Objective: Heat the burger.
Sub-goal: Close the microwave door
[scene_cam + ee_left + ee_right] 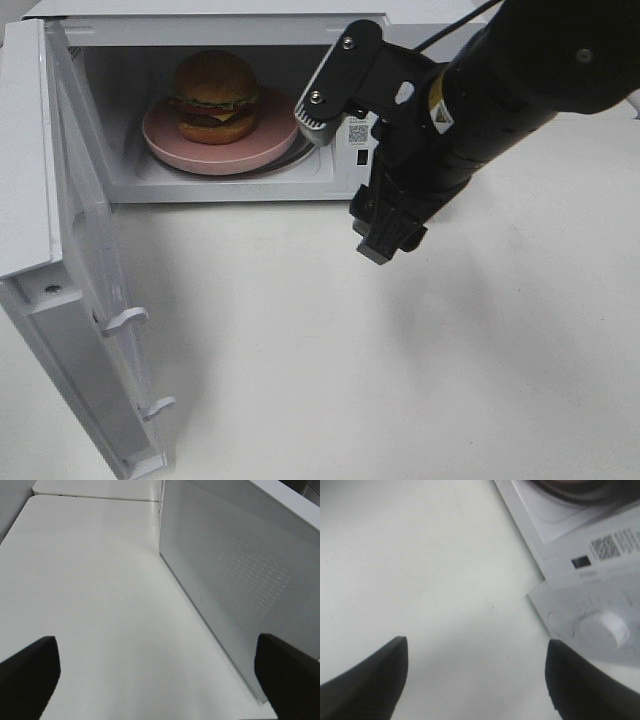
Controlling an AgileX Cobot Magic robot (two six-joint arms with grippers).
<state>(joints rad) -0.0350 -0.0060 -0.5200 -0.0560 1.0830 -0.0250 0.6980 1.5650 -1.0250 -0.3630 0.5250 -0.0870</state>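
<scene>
While the door [85, 250] of the microwave [200, 28] stands swung wide at the left of the high view, the cavity lies open at the front, and the burger [214, 96] sits on the pink plate [275, 135] inside it, clear of the walls. Bare tabletop [350, 370] spreads broadly before the oven and off to the right. The door's inner edge, with its two latch hooks [125, 320], juts toward the near left corner. The right pincer [385, 240] points down over the tabletop just before the oven's right front, apart from plate and burger. Only the high view shows the burger. The right wrist view gives instead the control knob [605, 630] and a code label [603, 546] on the front panel. The left pincer [156, 645] appears only in the left wrist view, near a white panel with dotted mesh [225, 575], not touching it. Both pincers have their fingers spread wide apart and hold nothing.
</scene>
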